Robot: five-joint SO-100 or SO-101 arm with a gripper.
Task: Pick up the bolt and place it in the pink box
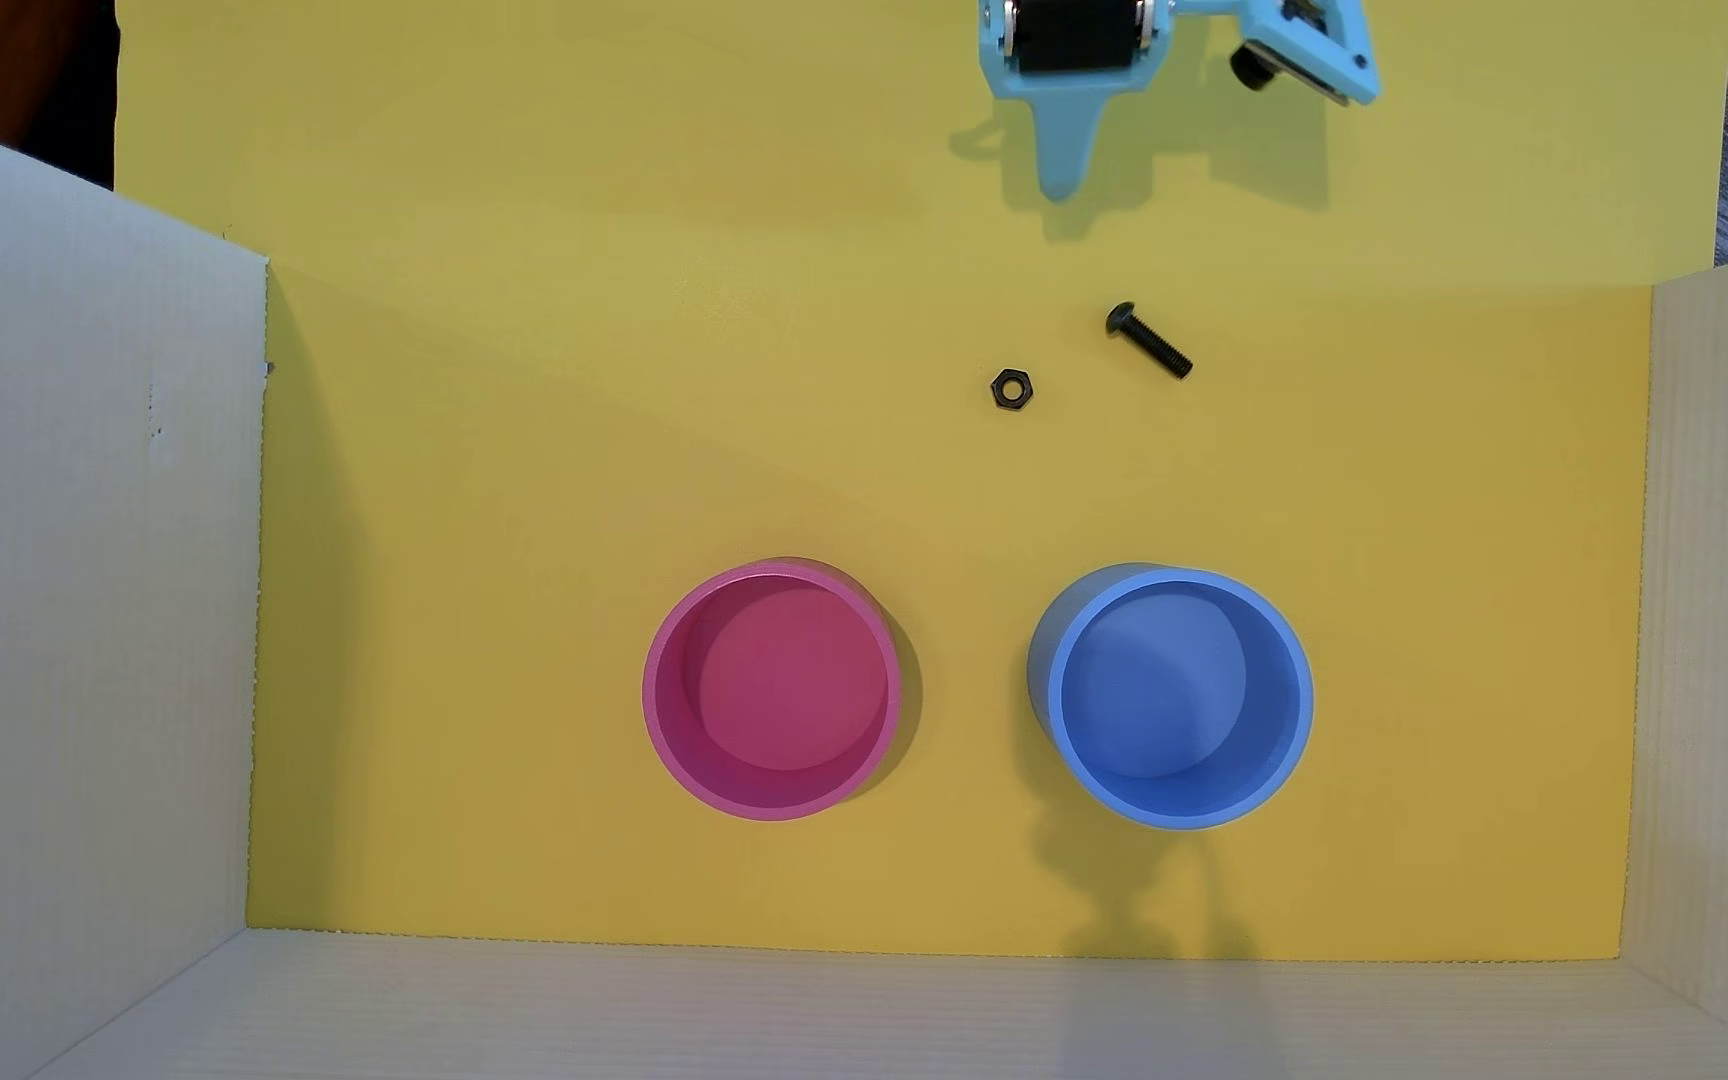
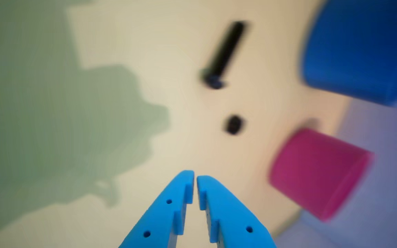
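The bolt (image 1: 1149,341), black with a rounded head, is lying loose beside a nut (image 1: 1012,389) on the yellow mat (image 1: 486,415). The gripper (image 2: 195,177) is hovering near the mat's top edge, tips seemingly almost closed (wrist view blurred). The pink box (image 1: 772,691) is sitting well apart.

Overhead, the top edge cuts the arm (image 1: 1078,42) off, leaving only its light-blue end and one pointed finger (image 1: 1059,156) in sight; whether a second finger lies behind it cannot be told. The wrist view is blurred throughout: the bolt (image 2: 224,55) is a dark smear with no thread to make out, and the nut (image 2: 234,124) a black blob with no visible hole. The blue cup (image 2: 357,51) runs off the top and right edges. The gripper (image 2: 195,176) is cropped at the bottom edge, its tips almost meeting.
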